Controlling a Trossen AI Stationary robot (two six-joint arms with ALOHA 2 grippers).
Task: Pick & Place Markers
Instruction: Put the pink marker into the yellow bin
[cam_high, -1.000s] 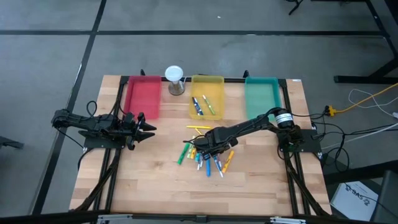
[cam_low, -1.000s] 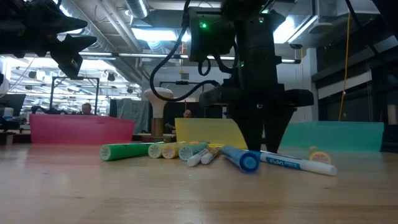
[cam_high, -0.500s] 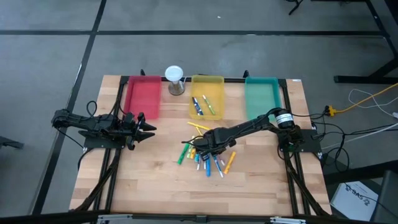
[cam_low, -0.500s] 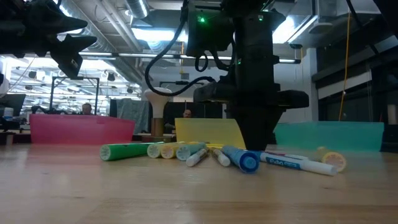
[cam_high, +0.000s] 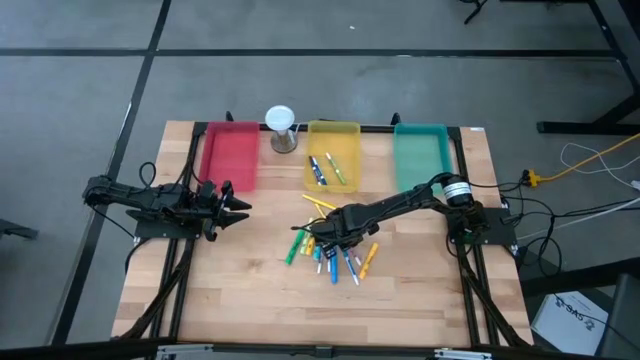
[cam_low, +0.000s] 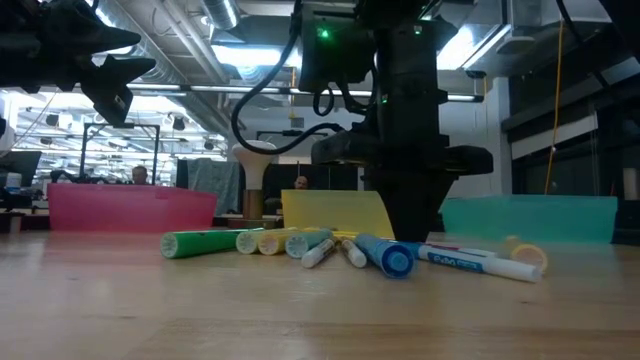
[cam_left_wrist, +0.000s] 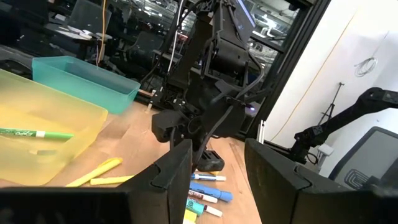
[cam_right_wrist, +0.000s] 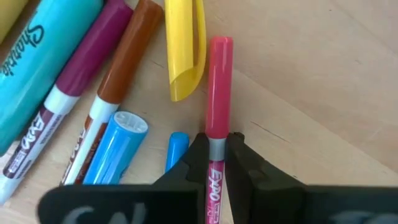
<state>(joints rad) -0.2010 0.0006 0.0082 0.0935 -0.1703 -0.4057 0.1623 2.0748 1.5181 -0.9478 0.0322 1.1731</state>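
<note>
Several markers (cam_high: 332, 252) lie in a loose pile at mid table: green, yellow, blue, orange and white-barrelled ones, seen end-on in the low view (cam_low: 300, 243). My right gripper (cam_high: 326, 236) reaches down into the pile and is shut on a red Expo marker (cam_right_wrist: 217, 93). Up to three more markers (cam_high: 328, 168) lie in the yellow tray (cam_high: 350, 133). My left gripper (cam_high: 240, 208) hovers open above the table's left side, beside the red tray (cam_high: 230, 155), touching nothing. My right gripper (cam_right_wrist: 216, 155) pinches the red marker between its two fingers (cam_right_wrist: 198, 158) at the grey band just behind the cap (cam_right_wrist: 215, 144). The fingers come from above, pointing down, across the marker. The marker lies level among the others on the wood.
Red, yellow and teal (cam_high: 420, 155) trays stand in a row along the far edge. A white-topped hourglass-like object (cam_high: 281, 128) stands between the red and yellow trays. Bare wood stretches along the near side of the table.
My right gripper has shut its fingers down in the pile, taking hold of the red marker. The markers around it have shifted a little: the yellow-capped one on the pile's right side has slid, and the white-tipped ones have turned slightly.
</note>
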